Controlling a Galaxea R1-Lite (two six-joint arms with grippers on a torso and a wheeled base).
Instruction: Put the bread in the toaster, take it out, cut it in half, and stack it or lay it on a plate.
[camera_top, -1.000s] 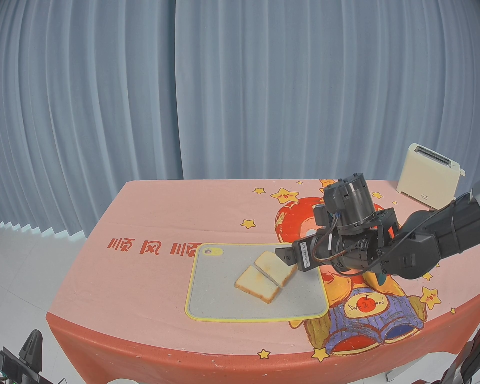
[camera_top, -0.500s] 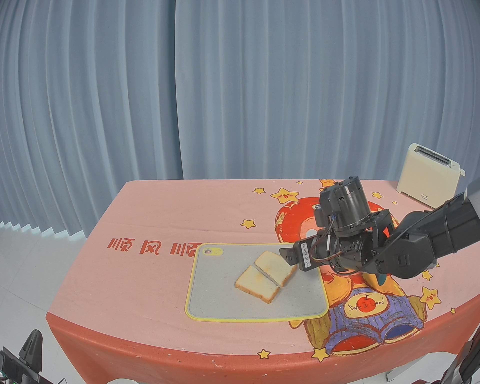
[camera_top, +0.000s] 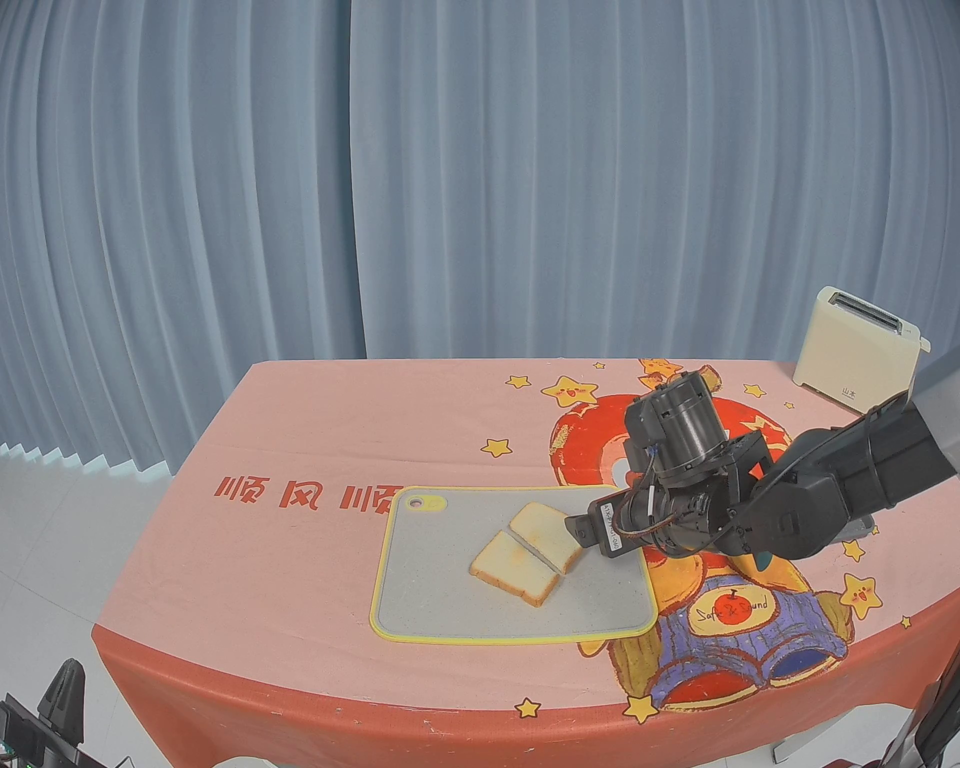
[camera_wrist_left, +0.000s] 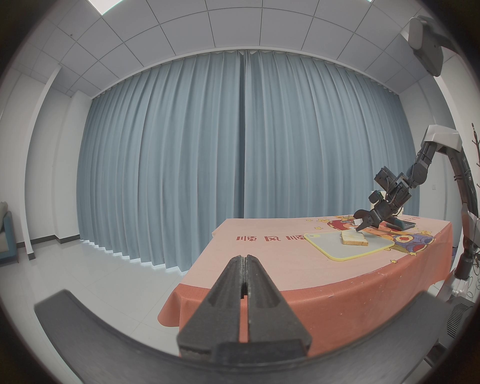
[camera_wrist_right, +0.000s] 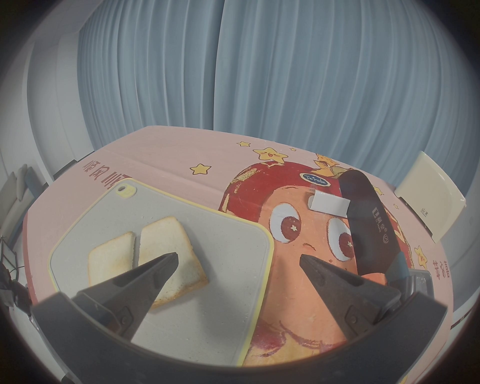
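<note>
Two toasted bread halves lie side by side on the grey, yellow-rimmed cutting board (camera_top: 430, 600): one nearer the front (camera_top: 513, 567), one behind it to the right (camera_top: 543, 532). My right gripper (camera_top: 588, 528) is open and hangs low at the right edge of the rear half (camera_wrist_right: 170, 250); in the right wrist view one finger (camera_wrist_right: 145, 282) is over that half and the other (camera_wrist_right: 340, 287) is over the tablecloth. The cream toaster (camera_top: 858, 350) stands at the table's far right corner. My left gripper (camera_wrist_left: 244, 267) is shut on nothing, low and well off the table's left side.
A black-bladed knife (camera_wrist_right: 370, 225) lies on the tablecloth to the right of the board, between it and the toaster (camera_wrist_right: 430, 195). The pink cloth left of and behind the board is bare. The table's front edge is close to the board.
My right gripper has come down and slightly left, still at the right edge of the rear bread half. The bread and the left arm have not moved.
</note>
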